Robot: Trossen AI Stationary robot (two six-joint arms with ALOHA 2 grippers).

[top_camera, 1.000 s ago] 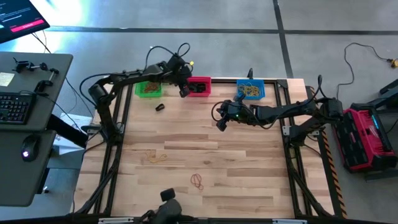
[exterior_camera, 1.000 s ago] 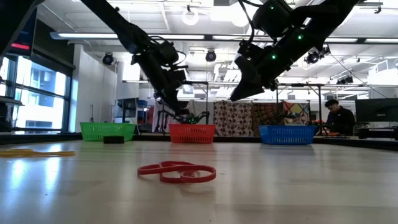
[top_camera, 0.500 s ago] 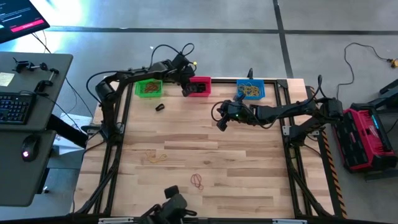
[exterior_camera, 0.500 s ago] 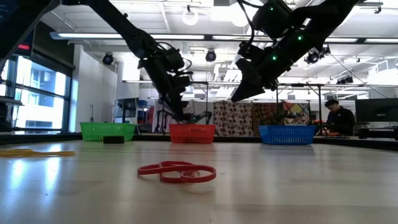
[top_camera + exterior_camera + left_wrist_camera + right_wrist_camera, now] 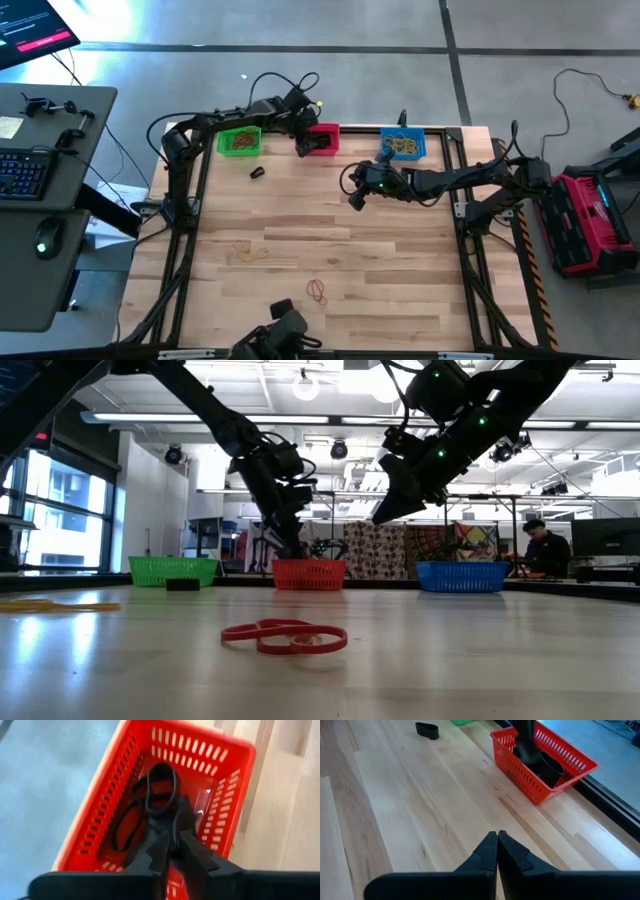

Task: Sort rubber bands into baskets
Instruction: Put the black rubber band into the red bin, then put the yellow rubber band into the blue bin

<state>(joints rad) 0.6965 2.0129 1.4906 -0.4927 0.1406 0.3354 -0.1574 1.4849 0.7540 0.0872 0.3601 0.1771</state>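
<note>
My left gripper [image 5: 303, 146] is over the red basket [image 5: 323, 139], shut on a black rubber band [image 5: 161, 789]. More black bands [image 5: 125, 826] lie on the basket's floor. The green basket [image 5: 238, 142] holds red bands and the blue basket [image 5: 403, 145] holds yellow ones. My right gripper [image 5: 355, 198] hovers shut and empty above the table's middle, to the right of the red basket. Loose on the table lie a black band [image 5: 257, 172], tan bands [image 5: 250, 252] and red bands [image 5: 317, 291]. My left gripper pinches one end of the black band's loop [image 5: 169, 818] between its two fingertips. The fingers come from above, pointing down into the red basket. The rest of the loop sticks out past the fingertips [image 5: 551, 768] inside the basket's walls; whether it touches the floor I cannot tell.
The three baskets stand in a row along the table's far edge. A dark frame rail runs around the table [image 5: 300, 230]. A desk with a keyboard [image 5: 25, 172] stands off the table's left, red equipment [image 5: 590, 215] off its right. A person [image 5: 545, 548] sits far behind.
My left gripper has gone a little toward the table's right, from the red basket's left rim to over its inside, still shut on the black band.
</note>
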